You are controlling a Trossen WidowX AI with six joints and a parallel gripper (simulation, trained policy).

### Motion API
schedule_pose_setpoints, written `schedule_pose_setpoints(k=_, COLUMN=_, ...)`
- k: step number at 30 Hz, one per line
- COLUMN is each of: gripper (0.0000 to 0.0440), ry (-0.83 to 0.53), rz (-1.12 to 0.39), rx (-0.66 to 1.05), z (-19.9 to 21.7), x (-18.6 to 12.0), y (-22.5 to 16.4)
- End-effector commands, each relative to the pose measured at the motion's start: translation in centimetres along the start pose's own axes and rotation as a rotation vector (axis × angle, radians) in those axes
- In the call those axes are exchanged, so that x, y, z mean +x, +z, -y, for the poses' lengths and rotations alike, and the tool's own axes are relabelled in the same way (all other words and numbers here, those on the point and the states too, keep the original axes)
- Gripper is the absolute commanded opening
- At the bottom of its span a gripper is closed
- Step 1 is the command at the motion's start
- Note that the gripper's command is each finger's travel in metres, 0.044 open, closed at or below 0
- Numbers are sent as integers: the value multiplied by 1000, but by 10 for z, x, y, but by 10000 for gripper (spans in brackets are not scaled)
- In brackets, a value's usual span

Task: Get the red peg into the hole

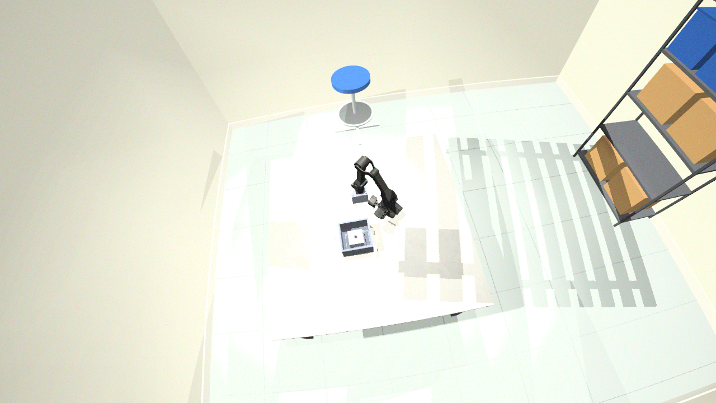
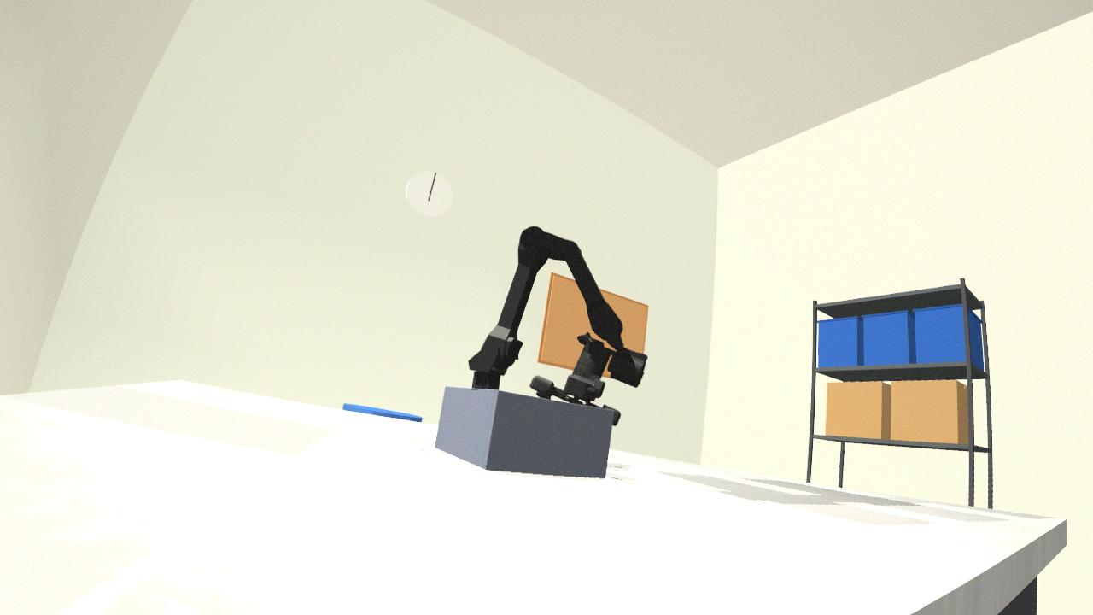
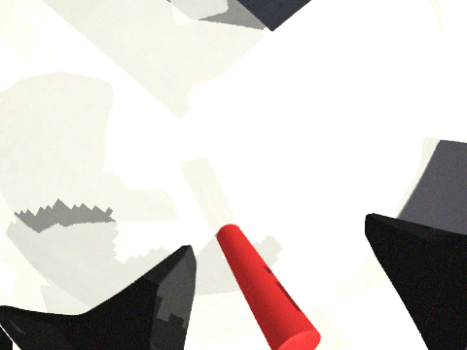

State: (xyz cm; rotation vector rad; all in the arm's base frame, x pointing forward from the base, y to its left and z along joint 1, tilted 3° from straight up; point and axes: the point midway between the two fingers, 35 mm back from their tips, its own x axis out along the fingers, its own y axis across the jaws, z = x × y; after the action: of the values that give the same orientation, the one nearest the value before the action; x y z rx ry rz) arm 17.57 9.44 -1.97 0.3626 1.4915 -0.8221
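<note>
The red peg point(image 3: 263, 282) stands upright on the table in the wrist view, its top end toward the camera at the bottom edge. It is hidden in the top and exterior views. My gripper point(image 3: 282, 240) is open, with one finger on each side of the peg. Neither finger touches it in view, and the left one is nearer. The open grey-blue box point(image 1: 357, 252) point(image 2: 550, 436) point(image 3: 272, 12) stands beside the gripper. A white plate point(image 1: 352, 233) with a small dark hole at its middle lies in the box. In the exterior view the box hides the fingertips.
The arm's grey base block point(image 1: 359, 198) point(image 3: 440, 185) is behind the box and at the right of the wrist view. The box walls rise around the plate. A blue stool point(image 1: 350, 79) and a shelf rack point(image 1: 645, 160) point(image 2: 890, 372) stand away from the table.
</note>
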Motion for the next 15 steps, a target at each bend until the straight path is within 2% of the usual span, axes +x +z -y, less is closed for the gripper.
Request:
schedule_pose_setpoints(k=1, gripper=294, ry=-20, rz=8, rx=-14, z=2, x=14, y=-1)
schedule_pose_setpoints(k=12, gripper=9, ry=-102, rz=-13, rx=-37, z=15, x=33, y=-7)
schedule_pose_setpoints(k=15, gripper=0, ry=-117, rz=-4, rx=-48, z=16, x=31, y=-6)
